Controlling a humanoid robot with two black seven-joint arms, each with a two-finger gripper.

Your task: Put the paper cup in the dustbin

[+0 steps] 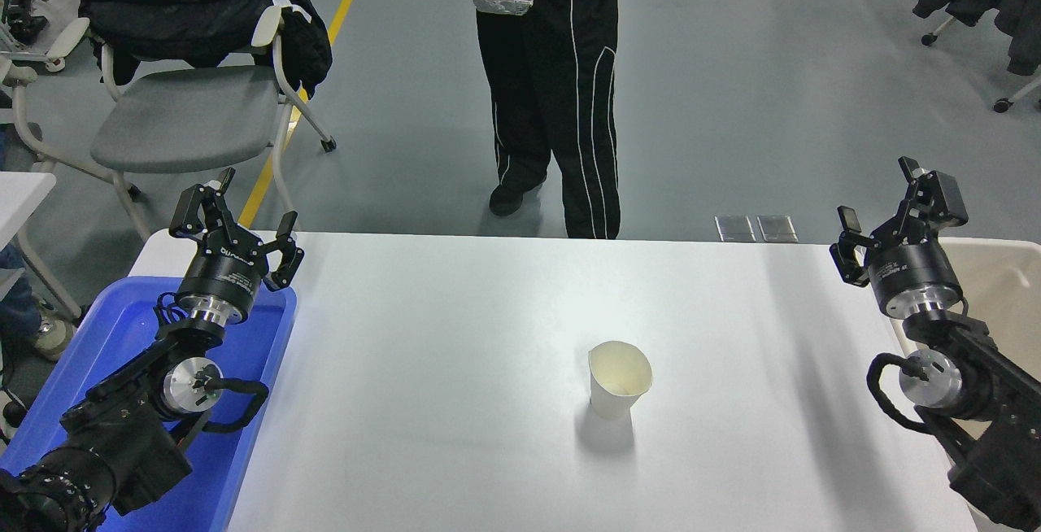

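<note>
The paper cup (618, 378) stands upright on the white table (455, 337), right of the middle, its rim a little squashed and its cream inside showing. The dustbin (1005, 280) is at the table's right edge, beige with a pale rim, partly hidden behind my right arm. My right gripper (886, 211) is open and empty, raised at the right edge beside the bin, well right of the cup. My left gripper (236, 211) is open and empty, parked at the lower left over the blue tray.
A bright blue plastic tray (130, 329) lies at the table's left edge under my left arm. A person in black trousers (553, 101) stands at the far side holding a foil packet. A grey chair (187, 117) stands at the back left.
</note>
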